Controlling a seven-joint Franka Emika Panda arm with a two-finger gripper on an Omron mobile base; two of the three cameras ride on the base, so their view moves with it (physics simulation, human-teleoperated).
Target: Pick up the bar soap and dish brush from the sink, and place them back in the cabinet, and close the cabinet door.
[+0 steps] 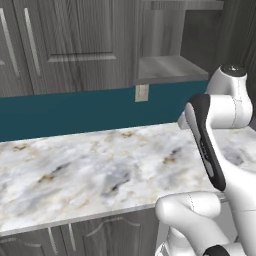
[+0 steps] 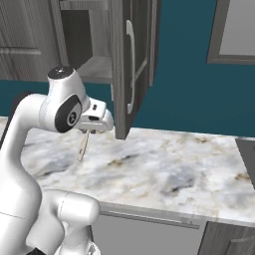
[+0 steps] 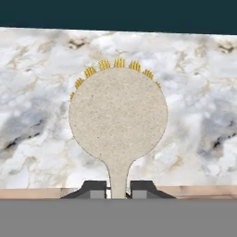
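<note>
My gripper (image 3: 118, 190) is shut on the thin pale handle of the dish brush (image 3: 118, 118). Its round cream-tan head faces the hand camera, with yellow bristles fringing its far edge. From the right base view, the dish brush (image 2: 82, 145) hangs tilted below the gripper (image 2: 87, 131), above the marble counter. The cabinet (image 2: 97, 68) stands open just above and behind the hand, and the cabinet door (image 2: 123, 74) is swung out beside it. Its grey inner shelf (image 1: 170, 69) looks bare. The bar soap is out of view. A dark corner at the counter's right end looks like the sink (image 2: 247, 160).
A marble counter (image 1: 90, 170) runs under the hand in front of a teal backsplash (image 1: 75, 112) with a wall socket (image 1: 142, 93). Closed wall cabinets (image 1: 65, 40) hang to the left. A window frame (image 2: 234, 35) sits at the upper right.
</note>
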